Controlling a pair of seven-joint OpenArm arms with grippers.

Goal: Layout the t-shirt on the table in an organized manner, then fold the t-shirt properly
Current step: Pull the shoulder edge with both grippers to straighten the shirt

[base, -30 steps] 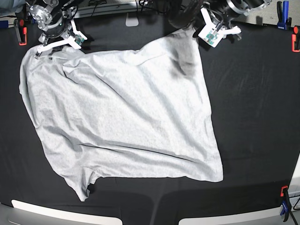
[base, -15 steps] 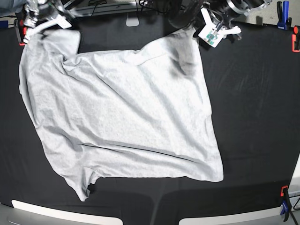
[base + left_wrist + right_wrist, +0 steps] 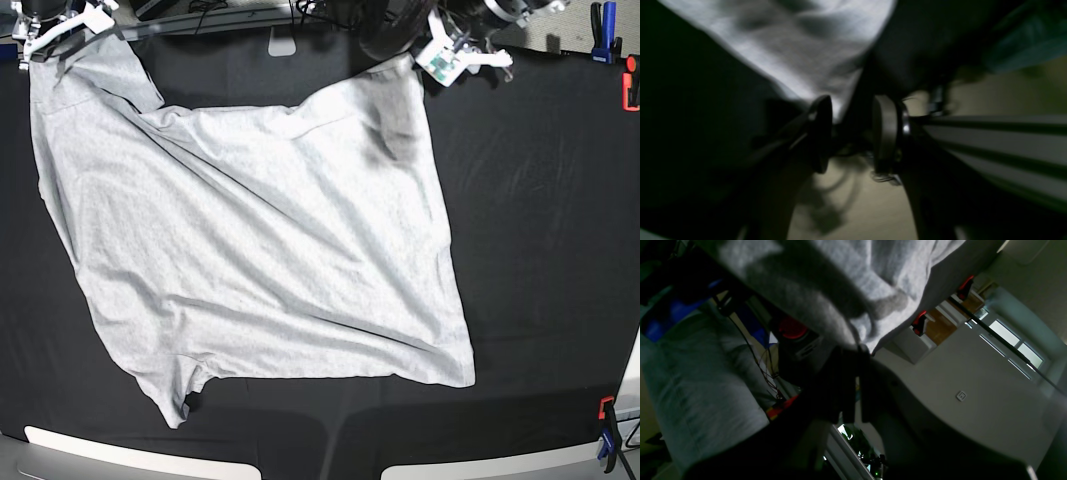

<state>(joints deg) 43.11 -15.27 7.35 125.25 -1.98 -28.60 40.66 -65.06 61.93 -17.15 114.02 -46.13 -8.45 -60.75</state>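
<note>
The light-grey t-shirt point(image 3: 260, 240) lies spread at an angle on the black cloth table point(image 3: 540, 250), with one sleeve at the front left; no lettering shows. My right gripper point(image 3: 40, 40) is at the far left corner, shut on a corner of the shirt and holding it stretched. In the right wrist view its jaws point(image 3: 857, 353) pinch grey cloth point(image 3: 846, 283). My left gripper point(image 3: 470, 58) is at the back, beside the shirt's far right corner. In the left wrist view its jaws point(image 3: 852, 133) stand apart, with the shirt's edge point(image 3: 800, 50) just beyond one finger.
An orange clamp point(image 3: 630, 85) and a blue clamp point(image 3: 603, 30) sit at the back right edge, and another clamp point(image 3: 605, 435) at the front right. White frame parts point(image 3: 100, 445) run along the front edge. Bare black cloth lies right of the shirt.
My right gripper has moved up and to the left with the shirt corner, pulling that side of the shirt out toward the far left corner. My left gripper has shifted slightly toward the back.
</note>
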